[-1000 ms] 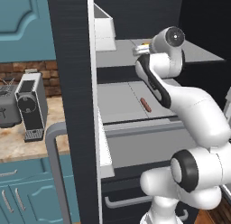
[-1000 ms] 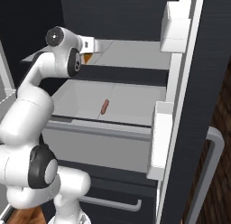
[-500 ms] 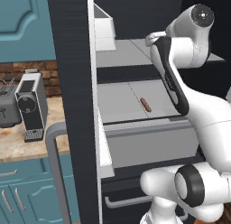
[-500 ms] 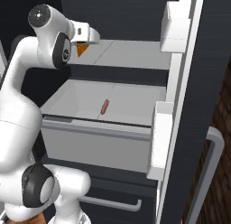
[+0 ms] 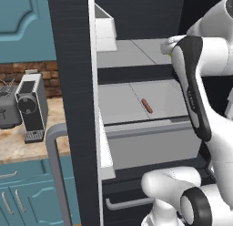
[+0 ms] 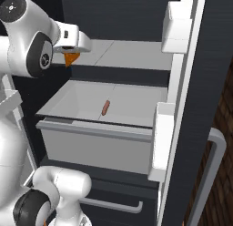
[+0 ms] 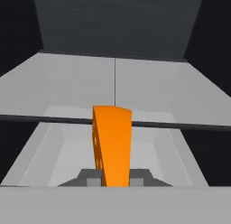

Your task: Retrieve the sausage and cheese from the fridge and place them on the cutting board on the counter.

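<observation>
My gripper is shut on the cheese, a bright orange wedge held in the air at the left front of the open fridge, level with its upper shelf. In the hand view the cheese stands upright between my gripper tips, above the pulled-out drawer. The sausage, a slim reddish link, lies alone on the drawer floor; from the left base view the sausage is seen to the left of my forearm. The counter runs left of the fridge door. The cutting board is out of view.
The grey drawer sticks out toward me below the shelf. White door bins hang on the open right door. A coffee machine and a toaster stand on the counter by the brick wall.
The arm has risen and drawn back out of the fridge, carrying the cheese left and toward me. The sausage has stayed put in the drawer.
</observation>
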